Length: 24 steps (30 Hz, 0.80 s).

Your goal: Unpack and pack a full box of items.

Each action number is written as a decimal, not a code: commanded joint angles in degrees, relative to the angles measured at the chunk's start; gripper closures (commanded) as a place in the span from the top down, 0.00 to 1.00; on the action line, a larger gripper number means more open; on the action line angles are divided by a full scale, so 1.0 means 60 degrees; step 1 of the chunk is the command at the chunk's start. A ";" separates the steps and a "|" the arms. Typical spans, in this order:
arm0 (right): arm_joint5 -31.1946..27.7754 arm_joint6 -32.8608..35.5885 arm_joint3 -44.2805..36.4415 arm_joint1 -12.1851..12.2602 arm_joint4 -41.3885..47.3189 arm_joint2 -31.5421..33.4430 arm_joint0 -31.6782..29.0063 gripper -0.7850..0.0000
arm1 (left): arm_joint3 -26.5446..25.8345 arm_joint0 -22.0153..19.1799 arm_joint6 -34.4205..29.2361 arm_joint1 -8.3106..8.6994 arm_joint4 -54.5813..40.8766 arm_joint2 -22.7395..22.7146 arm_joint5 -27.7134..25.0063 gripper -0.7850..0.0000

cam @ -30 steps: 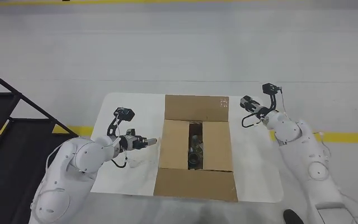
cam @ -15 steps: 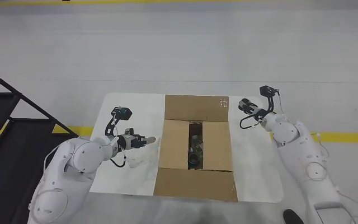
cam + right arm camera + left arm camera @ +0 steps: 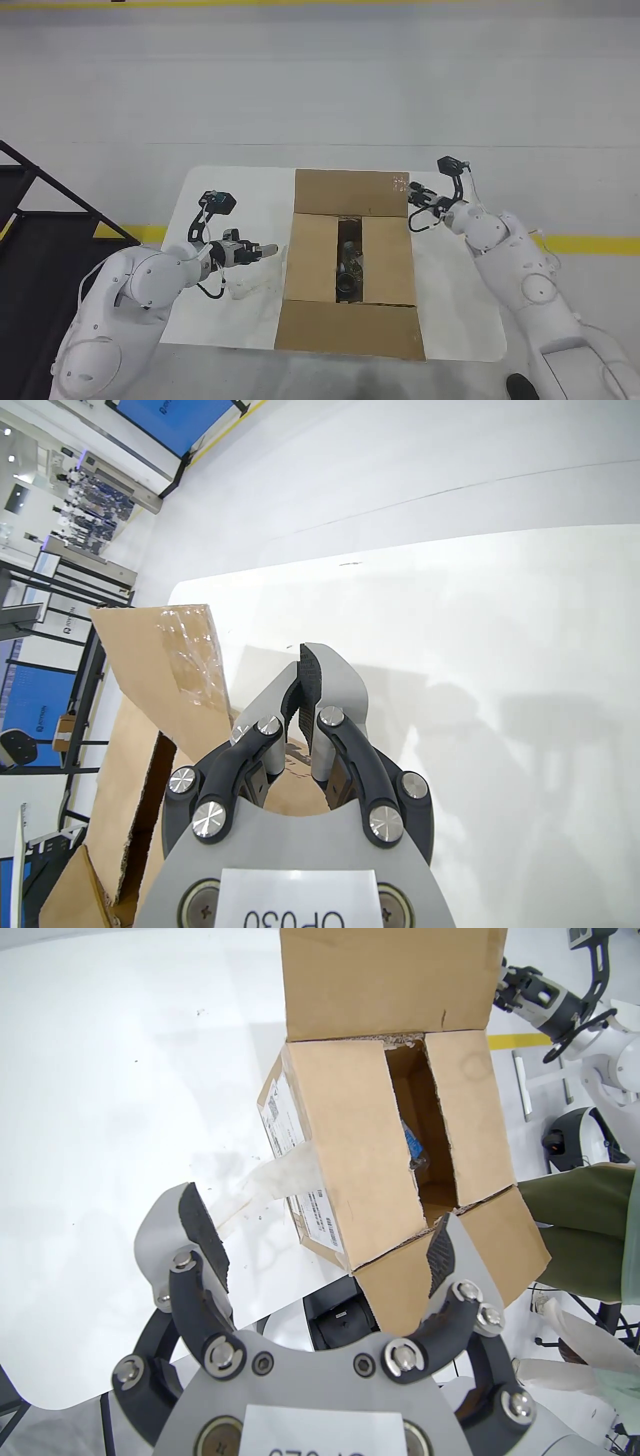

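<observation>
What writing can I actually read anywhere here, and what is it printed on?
"OP030": right wrist tag, white, seen upside down.
Unreadable: left wrist tag, cut off by the picture's edge.
Too small to read: two white labels with print and a barcode on the side of the cardboard box.
Not clear enough to quote: small lettering on signs in the room behind.

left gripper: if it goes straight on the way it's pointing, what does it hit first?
Probably the cardboard box: the left gripper points at its near side, about where the folded-in flap meets the wall. Height is unclear, so it could strike either.
</observation>
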 commanded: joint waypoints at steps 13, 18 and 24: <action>-0.3299 0.0575 0.1634 -0.0112 0.0360 -0.0172 0.0749 0.00 | 0.0000 0.0000 0.0000 0.0000 0.0000 0.0000 0.0000 1.00; -0.3847 0.0623 0.1576 0.0055 -0.0259 -0.0191 0.0773 0.00 | 0.0000 0.0000 0.0000 0.0000 0.0000 0.0000 0.0000 1.00; -0.4261 0.0649 0.1104 0.0295 -0.0905 -0.0126 0.0634 0.00 | 0.0000 0.0000 0.0000 0.0000 0.0000 0.0000 0.0000 1.00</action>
